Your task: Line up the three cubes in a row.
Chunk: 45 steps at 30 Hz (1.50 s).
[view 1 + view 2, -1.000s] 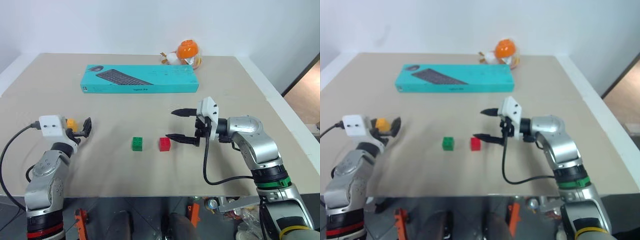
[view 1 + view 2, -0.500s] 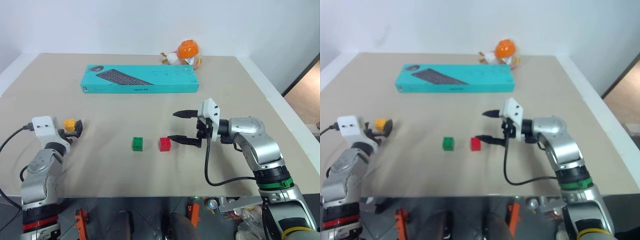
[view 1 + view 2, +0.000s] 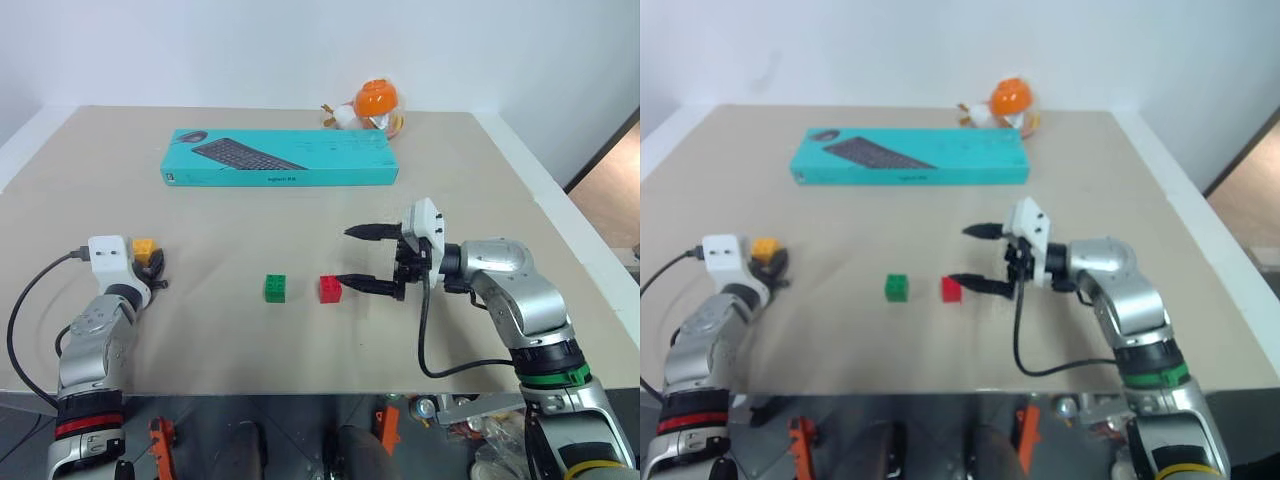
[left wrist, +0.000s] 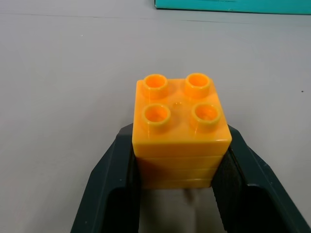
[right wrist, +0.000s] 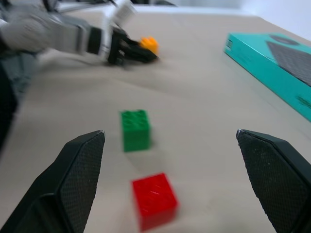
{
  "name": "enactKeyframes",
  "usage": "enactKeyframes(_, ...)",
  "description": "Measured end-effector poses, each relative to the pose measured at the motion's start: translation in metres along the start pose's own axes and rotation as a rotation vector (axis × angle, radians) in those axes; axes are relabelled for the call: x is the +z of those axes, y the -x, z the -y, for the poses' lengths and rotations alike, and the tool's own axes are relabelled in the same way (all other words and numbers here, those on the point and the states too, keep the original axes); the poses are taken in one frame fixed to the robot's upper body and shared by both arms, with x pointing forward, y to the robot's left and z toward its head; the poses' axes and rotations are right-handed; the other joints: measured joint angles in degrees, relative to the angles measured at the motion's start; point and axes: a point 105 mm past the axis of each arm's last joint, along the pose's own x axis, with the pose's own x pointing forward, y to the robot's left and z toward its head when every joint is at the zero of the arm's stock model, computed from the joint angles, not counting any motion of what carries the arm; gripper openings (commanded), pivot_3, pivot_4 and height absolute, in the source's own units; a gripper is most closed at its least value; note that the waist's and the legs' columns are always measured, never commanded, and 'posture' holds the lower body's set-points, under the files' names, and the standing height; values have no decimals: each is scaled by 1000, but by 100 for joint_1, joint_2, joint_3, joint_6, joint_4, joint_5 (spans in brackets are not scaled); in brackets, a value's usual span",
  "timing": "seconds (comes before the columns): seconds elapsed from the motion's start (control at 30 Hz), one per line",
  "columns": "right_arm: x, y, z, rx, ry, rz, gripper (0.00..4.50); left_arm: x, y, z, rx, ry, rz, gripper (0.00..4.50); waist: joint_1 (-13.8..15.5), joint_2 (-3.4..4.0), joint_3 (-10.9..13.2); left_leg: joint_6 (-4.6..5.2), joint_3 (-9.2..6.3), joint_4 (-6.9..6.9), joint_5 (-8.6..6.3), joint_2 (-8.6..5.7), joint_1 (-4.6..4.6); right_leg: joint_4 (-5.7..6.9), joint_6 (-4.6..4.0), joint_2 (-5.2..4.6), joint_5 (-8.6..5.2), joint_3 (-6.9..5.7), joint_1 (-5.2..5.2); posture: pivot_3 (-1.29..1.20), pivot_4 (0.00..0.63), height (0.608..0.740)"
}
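Head view: my left gripper (image 3: 152, 268) clamps the yellow-orange cube (image 3: 143, 248) at the table's (image 3: 250, 340) left side. Green cube (image 3: 275, 288) and red cube (image 3: 330, 289) sit near each other mid-table.

Left wrist: fingers (image 4: 109, 170) pinch the yellow-orange cube's sides.

Right wrist: my right gripper (image 5: 171, 182) spread wide, red cube between.

The left hand (image 3: 152, 268) sits low at the near left of the worktop (image 3: 300, 220), forearm reaching forward, both black fingers pressed against the sides of the yellow-orange cube (image 4: 181, 131); the right hand (image 3: 360, 257) points leftward from a bent right arm, its two fingers spread wide, holding nothing.
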Motion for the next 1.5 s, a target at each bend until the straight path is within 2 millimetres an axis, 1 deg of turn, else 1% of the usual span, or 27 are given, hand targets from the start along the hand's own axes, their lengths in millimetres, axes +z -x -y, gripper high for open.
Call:
enactKeyframes(0.1, 2, -1, -2, 13, -13, 18, 4500, 0, 0, 2, -33, -35, -11, 1338, 1, 0, 0, 0, 0, 2, 0, 0, 0, 0, -2, -1, 2, -2, 0, 0, 150, 740)
enactKeyframes(0.2, 2, -1, -2, 14, -14, 19, 4500, 2, 0, 15, -155, -93, -15, 1338, 1, 0, 0, 0, 1, 3, 0, -1, -2, -1, -2, -3, 2, -3, 0, 0, 150, 740)
enactKeyframes(0.3, 3, 0, -2, 16, -9, 10, 4500, 7, 14, 55, -497, -247, 7, 1338, 1, 1, 0, -3, 7, -4, -2, 2, -2, -1, -15, -14, 0, -1, -7, 0, 150, 740)
enactKeyframes(0.37, 5, 1, -5, 22, 7, 0, 4500, 8, 28, 78, -708, -301, 16, 1338, 2, 1, 0, -9, 8, -6, -5, 6, -3, -1, -31, -17, 2, -2, -9, 0, 150, 740)
enactKeyframes(0.43, 4, 4, -8, 24, 14, -15, 4500, 5, 41, 89, -875, -358, 8, 1338, 0, 1, 0, -13, 7, -7, -9, 6, -3, -1, -36, -14, -4, -3, -11, 0, 150, 740)
enactKeyframes(0.47, 2, 6, -10, 24, 11, -25, 4500, 1, 51, 92, -1000, -422, -9, 1338, 1, 0, 0, -16, 6, -7, -11, 6, -4, -1, -39, -12, -8, -5, -13, 0, 150, 740)
enactKeyframes(0.5, 2, 6, -10, 24, 11, -27, 4500, 0, 53, 92, -1023, -434, -13, 1338, 0, 3, 1, -16, 8, -9, -11, 7, -2, -1, -40, -9, -12, -5, -16, 0, 150, 740)
enactKeyframes(0.53, 0, 9, -10, 15, 9, -33, 4500, -3, 55, 92, -1103, -465, -28, 1338, 4, 5, 1, -16, 5, -11, -10, 6, -4, 2, -30, -4, -20, -8, -19, 0, 150, 740)
enactKeyframes(0.57, -1, 10, -10, 8, 7, -37, 4500, -3, 54, 91, -1145, -481, -36, 1338, 4, 5, 1, -15, 7, -10, -10, 8, -7, 2, -31, 2, -20, -11, -18, 0, 150, 740)
enactKeyframes(0.77, 1, 13, -11, -16, 26, -42, 4500, 3, 40, 89, -1255, -512, -53, 1338, 4, 5, 1, -12, 6, -5, -7, 9, -8, 6, -25, 14, -18, -13, -18, 0, 150, 740)
enactKeyframes(0.9, 0, 17, -11, -44, 29, -53, 4500, -4, 36, 87, -1289, -525, -72, 1338, -1, 4, 1, -13, 11, -5, -9, 4, -12, 5, -10, 11, -24, -1, -22, 0, 150, 740)
enactKeyframes(1.0, -2, 19, -12, -56, 25, -64, 4500, -5, 35, 87, -1306, -525, -66, 1338, 2, 4, 1, -13, 15, -5, -10, 3, -15, 5, -8, 10, -26, -3, -23, 0, 150, 740)
enactKeyframes(1.23, 0, 25, -12, -79, 36, -80, 4500, -6, 36, 87, -1342, -536, -70, 1338, 1, 4, 1, -13, 13, -2, -10, 4, -13, 6, -11, 11, -23, -4, -21, 0, 150, 740)
enactKeyframes(1.5, -1, 25, -13, -79, 31, -83, 4500, -5, 37, 86, -1363, -546, -74, 1338, 0, 4, 1, -13, 14, -2, -10, 6, -13, 8, -11, 15, -23, -3, -21, 0, 150, 740)
